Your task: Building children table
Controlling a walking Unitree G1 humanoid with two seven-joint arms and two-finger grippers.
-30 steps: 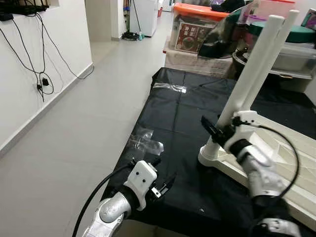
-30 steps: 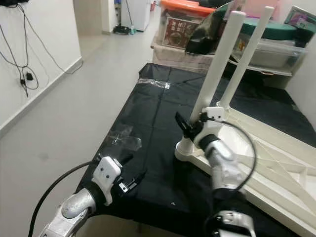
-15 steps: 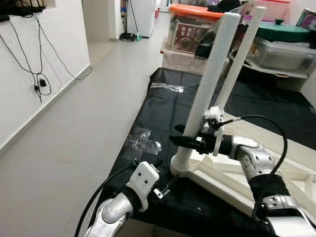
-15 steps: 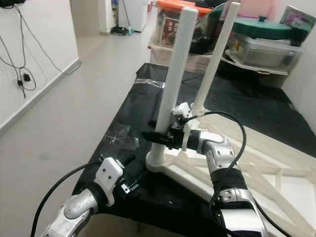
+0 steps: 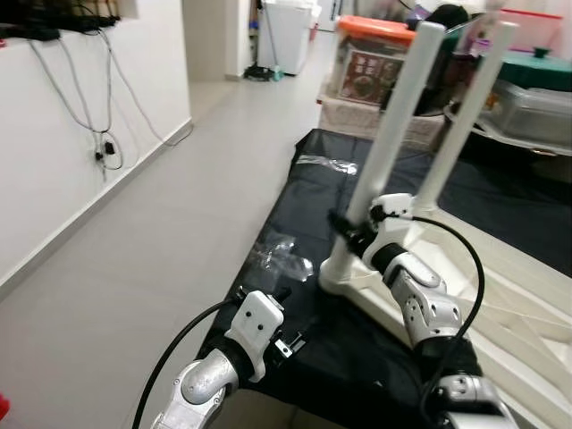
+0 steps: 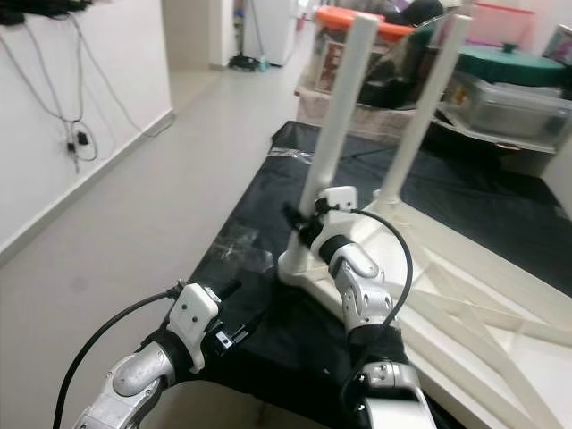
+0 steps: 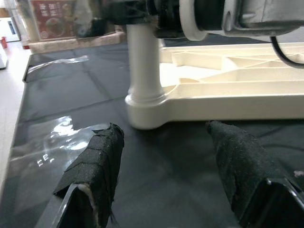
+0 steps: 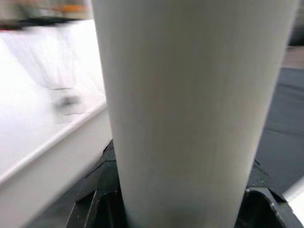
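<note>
While seating the leg: keep it square to its socket and press straight down, twisting gently.
Right gripper (image 5: 344,231): clamped on the near white round plastic table leg (image 5: 393,121), low on the shaft.
Left gripper (image 7: 166,166): fingers apart, hovering over the black cloth-covered table (image 5: 304,206), holding nothing.
Task piece: upturned cream plastic children's tabletop (image 5: 527,304), lying on the cloth, ribbed underside up, two legs standing.
</note>
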